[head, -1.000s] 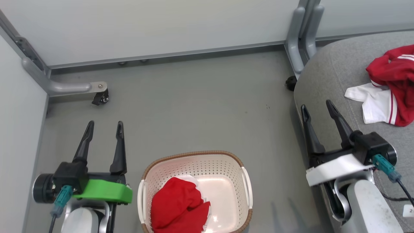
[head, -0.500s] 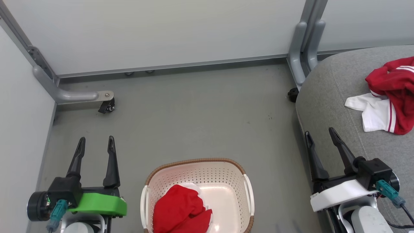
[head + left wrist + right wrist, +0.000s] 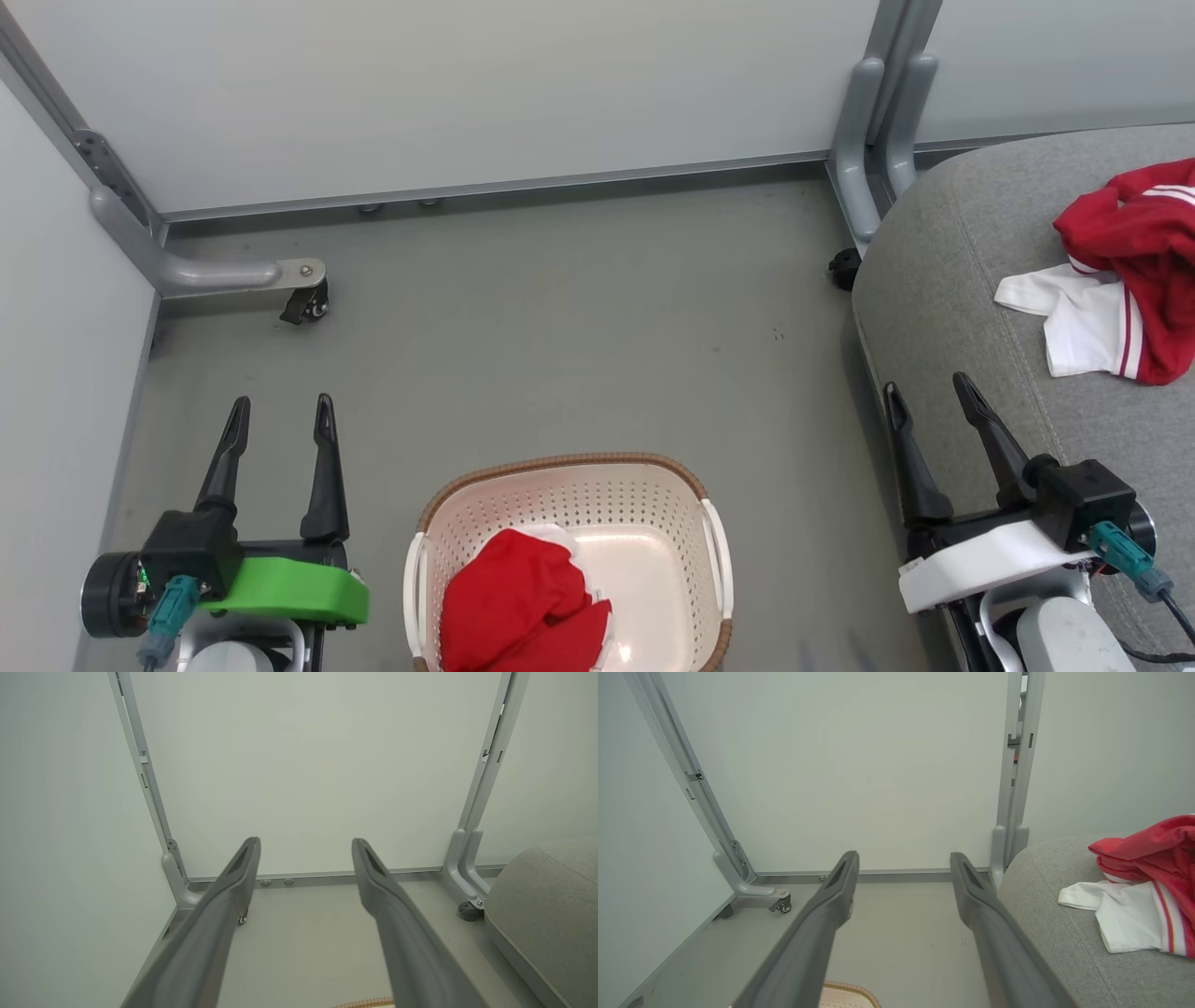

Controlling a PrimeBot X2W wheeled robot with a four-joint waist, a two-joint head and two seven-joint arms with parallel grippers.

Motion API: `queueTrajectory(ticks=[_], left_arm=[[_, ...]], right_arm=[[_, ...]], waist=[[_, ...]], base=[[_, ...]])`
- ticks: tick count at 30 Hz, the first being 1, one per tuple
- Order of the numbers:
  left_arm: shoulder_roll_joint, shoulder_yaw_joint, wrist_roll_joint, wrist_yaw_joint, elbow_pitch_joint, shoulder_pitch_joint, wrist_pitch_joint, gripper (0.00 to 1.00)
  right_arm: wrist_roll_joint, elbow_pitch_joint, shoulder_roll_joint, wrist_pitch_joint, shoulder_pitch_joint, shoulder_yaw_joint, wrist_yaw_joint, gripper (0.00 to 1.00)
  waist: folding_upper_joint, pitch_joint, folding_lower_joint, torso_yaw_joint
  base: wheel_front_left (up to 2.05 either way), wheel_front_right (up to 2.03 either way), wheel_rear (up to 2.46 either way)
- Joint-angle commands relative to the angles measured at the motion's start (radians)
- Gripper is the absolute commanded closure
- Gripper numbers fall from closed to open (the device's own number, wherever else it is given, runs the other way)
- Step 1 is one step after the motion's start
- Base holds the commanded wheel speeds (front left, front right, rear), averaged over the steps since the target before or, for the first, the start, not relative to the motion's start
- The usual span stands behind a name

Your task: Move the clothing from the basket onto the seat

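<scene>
A cream-white perforated basket (image 3: 653, 499) with a brown rim stands on the floor at the bottom centre, its rim edge (image 3: 852, 989) just showing in the right wrist view. A crumpled red garment (image 3: 518, 602) lies in its left half. A second red garment with a white striped sleeve (image 3: 1125, 271) (image 3: 1148, 886) lies on the grey seat (image 3: 943, 280) (image 3: 1045, 914) at the right. My left gripper (image 3: 282, 413) (image 3: 306, 842) hangs open left of the basket, holding nothing. My right gripper (image 3: 929, 390) (image 3: 903, 856) stands open by the seat's near corner, also empty.
White partition panels close off the back and left. Their grey metal feet with castors (image 3: 303, 303) (image 3: 843, 266) rest on the grey floor (image 3: 560, 327) behind the basket. The seat's corner (image 3: 546, 896) shows at the right of the left wrist view.
The head camera tilted, shifting the whole scene down in the picture. Both grippers sit lower in view than a second ago and have held still over the last half second, still open.
</scene>
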Motion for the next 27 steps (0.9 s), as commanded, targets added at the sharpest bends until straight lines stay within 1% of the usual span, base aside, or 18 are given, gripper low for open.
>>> queueTrajectory(ticks=[1,10,18,27], left_arm=[[-0.001,-0.001,0.005,-0.004,0.003,-0.009,-0.001,0.0],[-0.001,-0.048,0.022,-0.019,0.022,-0.054,-0.001,0.0],[0.021,-0.143,0.028,-0.026,0.052,-0.135,-0.001,0.0],[0.087,-0.266,-0.003,-0.026,0.126,-0.245,-0.001,0.0]], right_arm=[[-0.002,0.003,-0.003,0.0,-0.004,-0.003,-0.001,0.0],[0.009,0.002,-0.003,0.0,-0.025,0.01,-0.001,0.0],[0.006,-0.012,-0.003,0.0,-0.063,0.024,-0.001,0.0],[0.016,-0.042,-0.003,0.0,-0.129,0.047,-0.001,0.0]], waist=[[0.009,0.001,0.0001,-0.001],[0.009,0.026,0.0001,-0.021],[0.009,0.085,0.0001,-0.061],[0.009,0.201,0.0001,-0.135]], base=[[0.0,0.0,0.0],[0.0,0.0,0.0],[0.0,0.0,0.0],[0.0,0.0,0.0]])
